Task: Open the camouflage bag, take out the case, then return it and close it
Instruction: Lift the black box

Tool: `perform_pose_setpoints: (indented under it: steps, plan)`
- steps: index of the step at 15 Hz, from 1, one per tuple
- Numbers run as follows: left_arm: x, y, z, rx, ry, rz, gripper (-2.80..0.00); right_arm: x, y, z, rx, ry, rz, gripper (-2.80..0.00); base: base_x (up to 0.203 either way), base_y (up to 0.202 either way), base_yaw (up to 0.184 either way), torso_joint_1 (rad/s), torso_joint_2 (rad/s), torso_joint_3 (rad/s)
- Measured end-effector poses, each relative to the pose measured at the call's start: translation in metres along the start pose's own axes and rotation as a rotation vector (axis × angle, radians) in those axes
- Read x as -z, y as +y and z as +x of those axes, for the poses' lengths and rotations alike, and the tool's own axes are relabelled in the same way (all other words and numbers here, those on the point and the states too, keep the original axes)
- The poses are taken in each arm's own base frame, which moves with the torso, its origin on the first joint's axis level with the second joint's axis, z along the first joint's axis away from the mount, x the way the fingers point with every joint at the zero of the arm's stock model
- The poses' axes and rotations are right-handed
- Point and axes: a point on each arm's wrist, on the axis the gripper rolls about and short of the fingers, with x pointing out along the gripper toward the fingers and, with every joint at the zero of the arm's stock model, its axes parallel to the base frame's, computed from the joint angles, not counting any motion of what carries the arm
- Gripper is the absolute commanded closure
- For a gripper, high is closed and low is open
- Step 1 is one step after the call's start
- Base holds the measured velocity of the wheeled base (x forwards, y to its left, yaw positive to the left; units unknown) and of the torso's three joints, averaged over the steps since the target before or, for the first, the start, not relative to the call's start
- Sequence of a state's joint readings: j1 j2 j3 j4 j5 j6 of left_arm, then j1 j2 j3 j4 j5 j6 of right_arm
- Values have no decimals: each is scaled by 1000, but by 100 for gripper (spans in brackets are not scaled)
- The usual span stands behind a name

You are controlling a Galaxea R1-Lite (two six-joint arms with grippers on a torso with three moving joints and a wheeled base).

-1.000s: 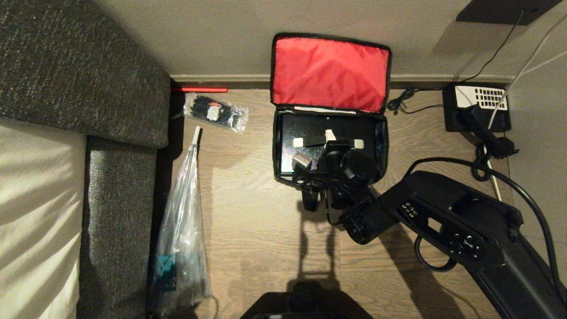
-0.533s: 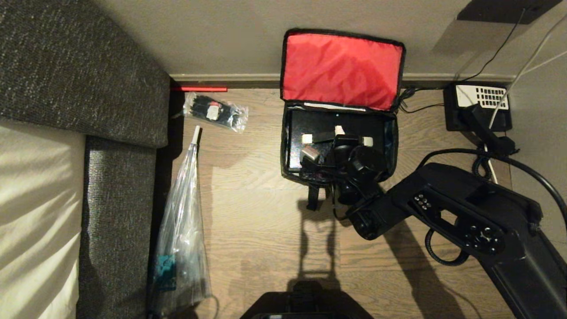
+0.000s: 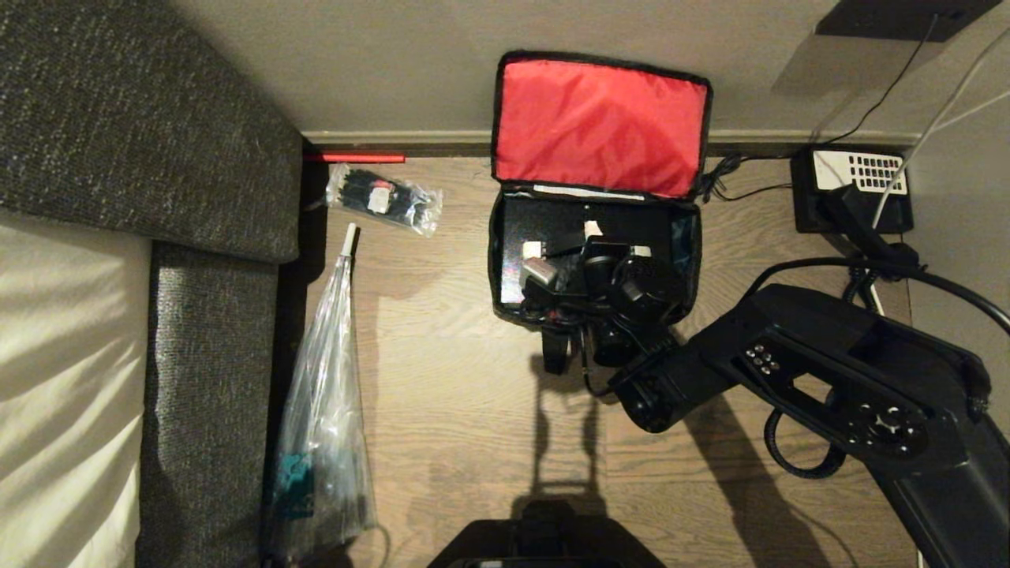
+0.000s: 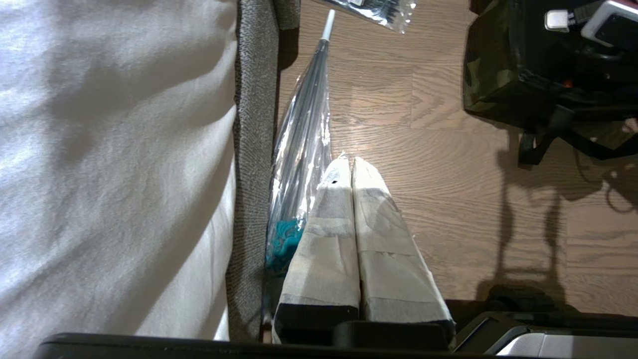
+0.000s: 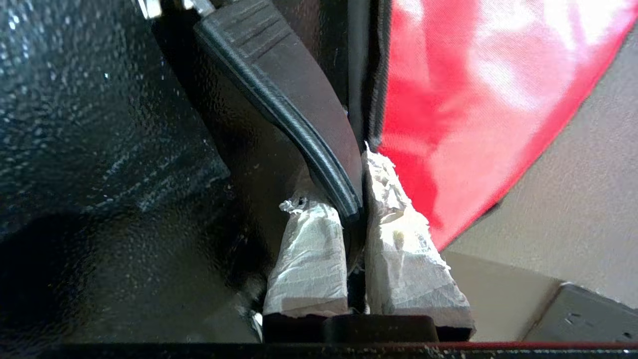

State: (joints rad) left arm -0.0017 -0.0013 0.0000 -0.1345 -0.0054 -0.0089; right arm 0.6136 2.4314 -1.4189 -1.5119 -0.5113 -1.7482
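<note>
One boxy camouflage fabric bag with black trim (image 3: pixel 509 308) is sitting on the wooden floor (image 3: pixel 473 410) in the upper middle of the head view, its single red-lined lid (image 3: pixel 600 126) standing open against the beige wall (image 3: pixel 379 71). One flat black glossy rectangular case (image 3: pixel 544 225) is lying inside the bag, filling most of the opening. The right gripper (image 5: pixel 356 204), reaching in from the lower right of the head view on its black arm (image 3: pixel 828 386), is clenching the case's black handle strip (image 5: pixel 299 109) between its two tape-wrapped fingers (image 5: pixel 311 249). The left gripper (image 4: pixel 347 162) is hanging over the floor in the left wrist view, its two wrapped fingers pressed together and gripping nothing. Two clear plastic things are lying left of the camouflage bag: one small bag holding dark items (image 3: pixel 384 197) near the baseboard and one long folded umbrella (image 3: pixel 323 410) beside the grey sofa (image 3: pixel 142 142). One black desk telephone with a white keypad (image 3: pixel 852 193) is sitting at the upper right.
</note>
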Motion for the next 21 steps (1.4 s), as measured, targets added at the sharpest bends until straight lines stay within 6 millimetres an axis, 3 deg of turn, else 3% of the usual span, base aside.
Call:
perform_pose_setpoints:
  steps: [6, 21]
  plan:
    - [0, 0, 0, 0, 0, 0, 0, -19, -13, -10, 15, -28, -2, 0, 0, 0, 0, 0, 0, 0]
    - [0, 0, 0, 0, 0, 0, 0, -31, -44, -16, 29, -19, 21, 0, 0, 0, 0, 0, 0, 0]
